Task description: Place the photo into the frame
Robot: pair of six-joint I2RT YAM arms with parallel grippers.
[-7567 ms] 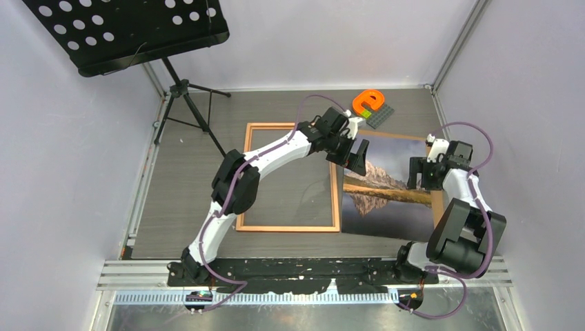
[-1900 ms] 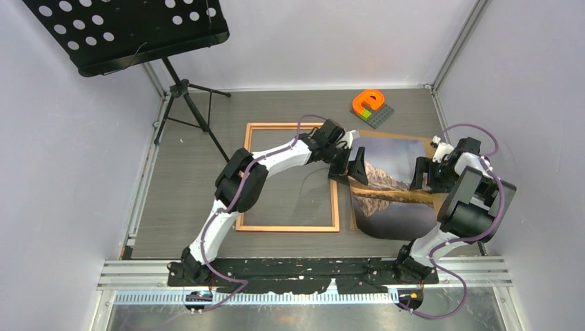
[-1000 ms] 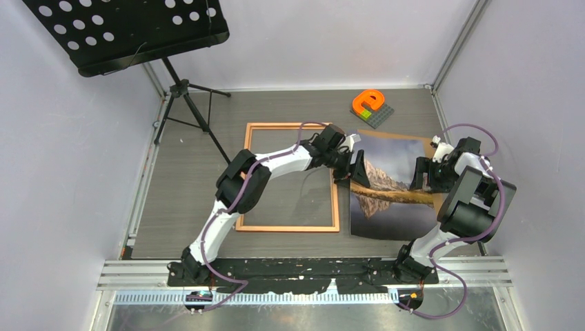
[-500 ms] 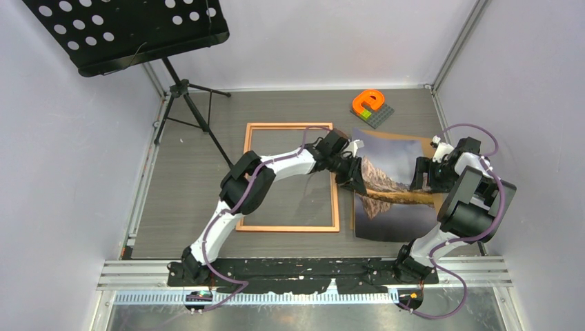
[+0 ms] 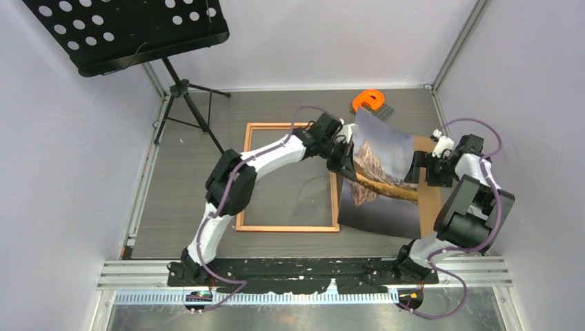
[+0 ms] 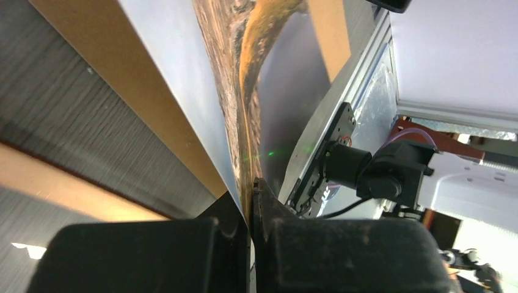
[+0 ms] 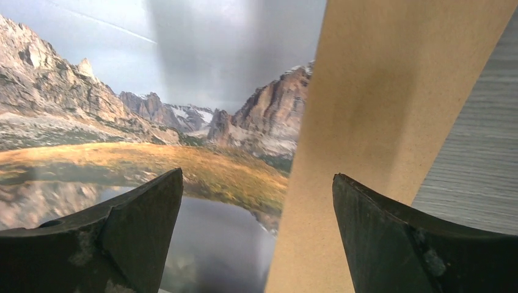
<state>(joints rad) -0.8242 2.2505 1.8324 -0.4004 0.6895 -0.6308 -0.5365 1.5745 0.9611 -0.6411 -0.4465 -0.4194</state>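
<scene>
Left pincer [image 5: 343, 160] clamped shut on the left edge of the photo [image 5: 383, 162]. Wrist view shows the sheet pinched thin between the jaws, with only a narrow strip of it in the bite. Photo raised on that side and bowed, picture face up, its near part low over the brown backing board [image 5: 429, 207] at the right of the bench [image 5: 186, 179]. Frame [image 5: 276, 228] lies flat just beside it to the left, photo not yet in it. Right pincer [image 5: 422, 167] stands apart, hanging low over the photo's right edge and the board, gripping nothing. Risks, as I judge them: a glossy sheet held by one edge may slide out of so shallow a bite, or crease where it bends hardest near the jaws. Carried leftward, its trailing edge could catch on the frame's right rail and buckle, or drag the board along. The one-sided hold also lets it swing, so it may land askew across the border rather than inside.
</scene>
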